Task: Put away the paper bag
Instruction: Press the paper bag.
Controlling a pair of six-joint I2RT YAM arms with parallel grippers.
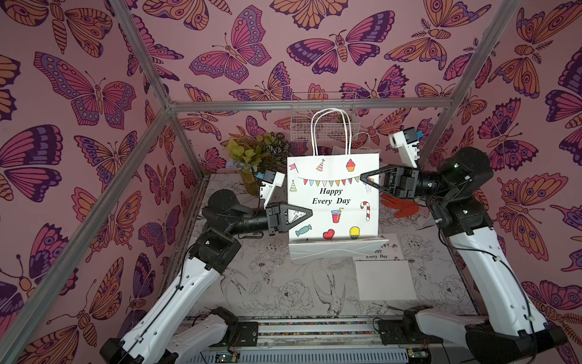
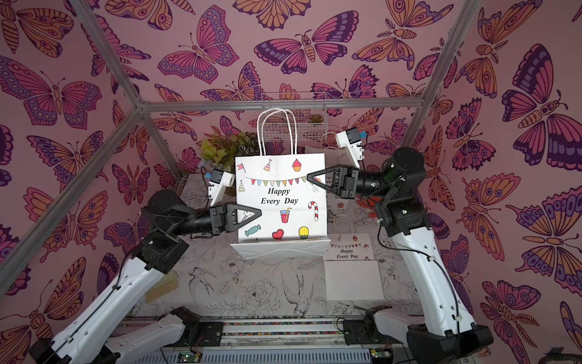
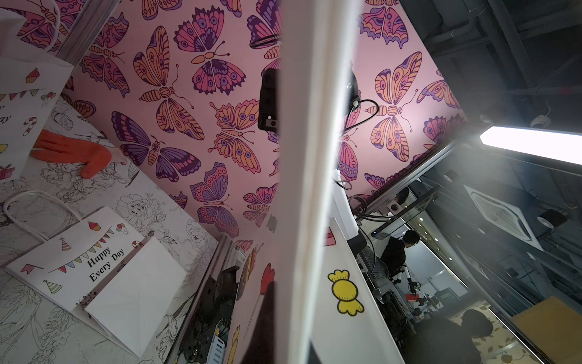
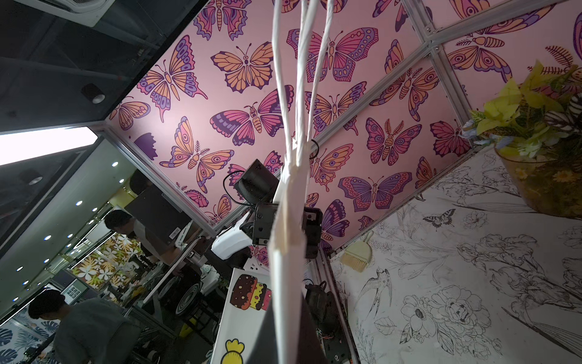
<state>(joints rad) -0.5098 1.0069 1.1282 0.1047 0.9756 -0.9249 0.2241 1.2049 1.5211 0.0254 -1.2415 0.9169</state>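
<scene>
A white paper bag (image 1: 333,195) printed "Happy Every Day" is upright over the middle of the table (image 1: 283,283), handles up, between the two arms. The left gripper (image 1: 310,212) is clamped tight on the bag's lower left edge. The right gripper (image 1: 362,177) straddles the upper right edge with its jaws nearly together. Whether they pinch the paper cannot be told. A second flattened bag (image 1: 382,277) lies on the table nearby.

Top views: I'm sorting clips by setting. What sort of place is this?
Likely a staged robot booth inside a lab: butterfly wallpaper on a metal frame, a flower-print table, and people beyond it in the right wrist view.
</scene>
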